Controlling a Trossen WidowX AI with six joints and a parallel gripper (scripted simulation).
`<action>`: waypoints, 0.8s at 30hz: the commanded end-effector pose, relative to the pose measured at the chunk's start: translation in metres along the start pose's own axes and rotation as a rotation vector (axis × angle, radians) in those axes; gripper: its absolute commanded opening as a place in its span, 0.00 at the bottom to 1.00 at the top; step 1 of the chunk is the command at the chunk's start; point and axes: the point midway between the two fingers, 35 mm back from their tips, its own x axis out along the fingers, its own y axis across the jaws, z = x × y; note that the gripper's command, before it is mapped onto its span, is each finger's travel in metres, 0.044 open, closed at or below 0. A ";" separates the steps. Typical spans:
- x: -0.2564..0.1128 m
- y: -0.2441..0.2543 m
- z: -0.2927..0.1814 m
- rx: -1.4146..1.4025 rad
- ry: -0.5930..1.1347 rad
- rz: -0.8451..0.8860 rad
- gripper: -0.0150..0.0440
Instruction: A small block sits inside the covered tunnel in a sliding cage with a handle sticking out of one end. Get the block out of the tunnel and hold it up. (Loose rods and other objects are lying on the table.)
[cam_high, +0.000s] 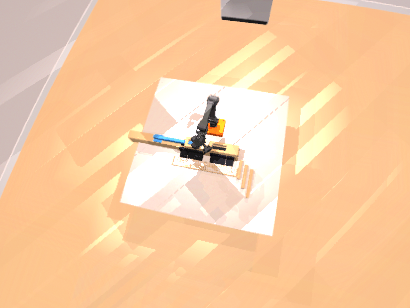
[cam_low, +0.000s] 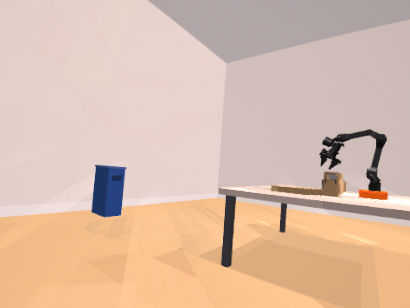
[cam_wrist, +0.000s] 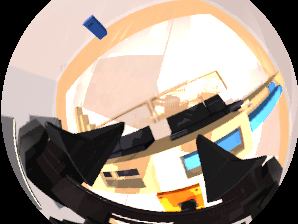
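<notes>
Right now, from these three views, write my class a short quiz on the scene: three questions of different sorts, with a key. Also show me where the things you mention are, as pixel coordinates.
1. True or false: the black gripper (cam_high: 206, 149) (cam_low: 330, 164) (cam_wrist: 161, 131) holds the long blue handle (cam_high: 169, 139) (cam_wrist: 266, 109).
2. Fill in: the tall box-shaped bin (cam_low: 108, 191) (cam_wrist: 95, 27) on the floor is ____.
3. Multiple choice: the black fingers are (a) shut, (b) open, (c) out of view.

Key: 1 false; 2 blue; 3 b.

White table (cam_high: 250, 215) (cam_low: 300, 197) (cam_wrist: 115, 80), tunnel (cam_high: 232, 149) (cam_low: 333, 187) (cam_wrist: 150, 167) on top, loose rods (cam_high: 249, 184) alongside.
</notes>
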 end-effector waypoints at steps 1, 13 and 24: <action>0.006 -0.044 0.042 0.229 -0.040 -0.060 1.00; 0.018 -0.236 0.079 0.893 -0.021 -0.316 1.00; 0.023 -0.240 0.077 0.903 -0.020 -0.319 1.00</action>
